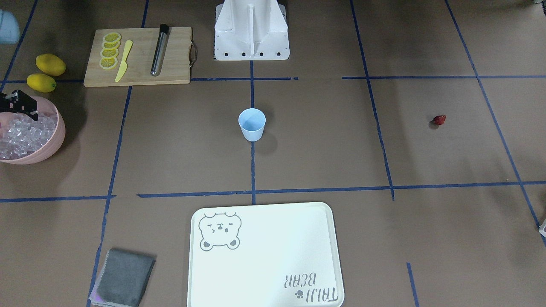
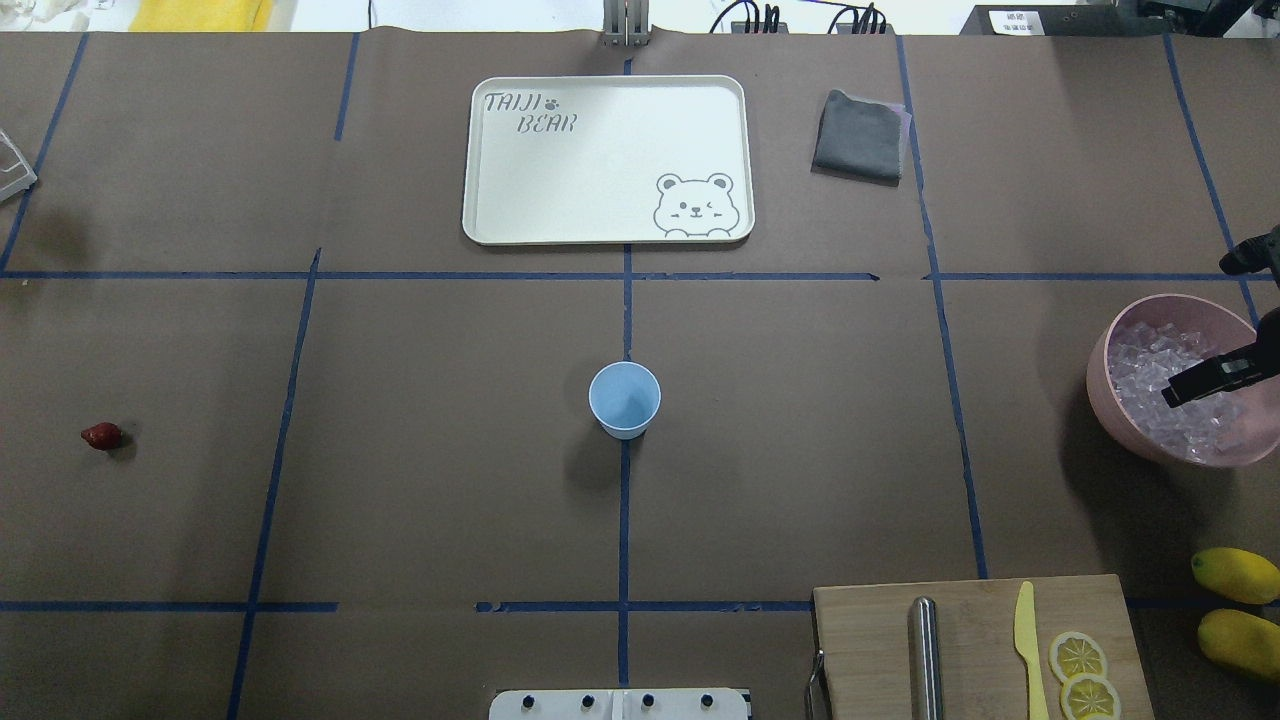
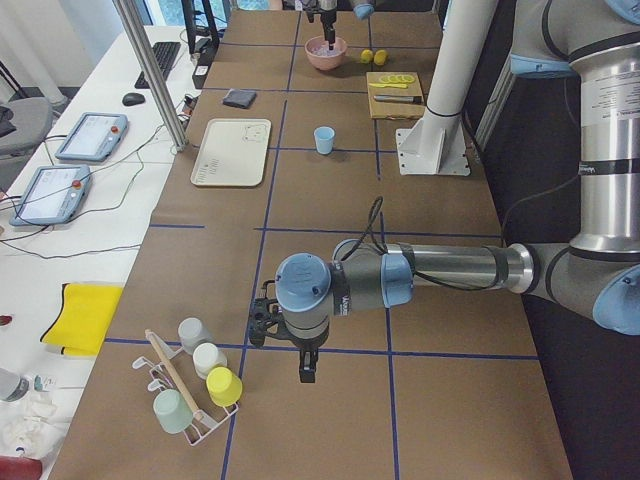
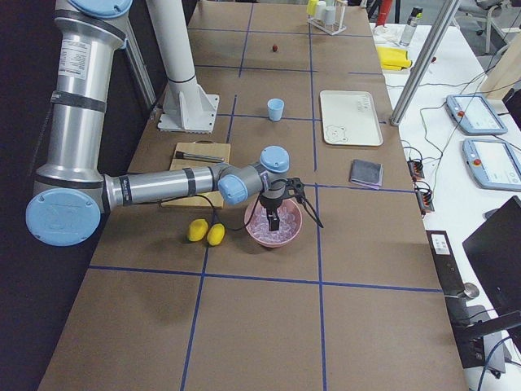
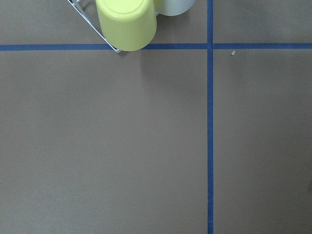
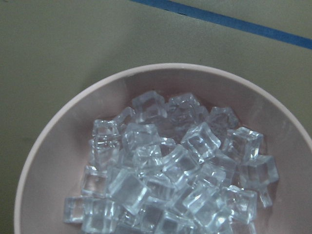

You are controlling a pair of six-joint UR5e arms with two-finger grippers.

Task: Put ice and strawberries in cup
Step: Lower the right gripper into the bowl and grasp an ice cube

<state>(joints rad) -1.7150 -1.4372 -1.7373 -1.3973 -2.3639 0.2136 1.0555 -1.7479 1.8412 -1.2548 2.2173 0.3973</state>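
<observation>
The light blue cup [image 1: 251, 124] [image 2: 624, 400] stands upright and empty at the table's middle. One dark red strawberry [image 1: 439, 120] [image 2: 101, 436] lies alone on my left side of the table. The ice [image 2: 1150, 365] [image 6: 170, 175] fills a pink bowl [image 2: 1112, 405] [image 1: 59, 138] at the far right. My right gripper [image 2: 1175, 392] [image 1: 30, 111] hangs just above the ice, and I cannot tell whether it is open. My left gripper [image 3: 305, 372] points down over bare table far from the cup, seen only from the side, so its state is unclear.
A wooden cutting board [image 1: 136, 57] holds lemon slices, a yellow knife and a metal muddler. Two lemons [image 1: 47, 72] lie next to the bowl. A white tray [image 1: 264, 256] and a grey cloth [image 1: 123, 283] sit across the table. A rack of cups [image 3: 195, 390] [image 5: 126, 22] stands near my left gripper.
</observation>
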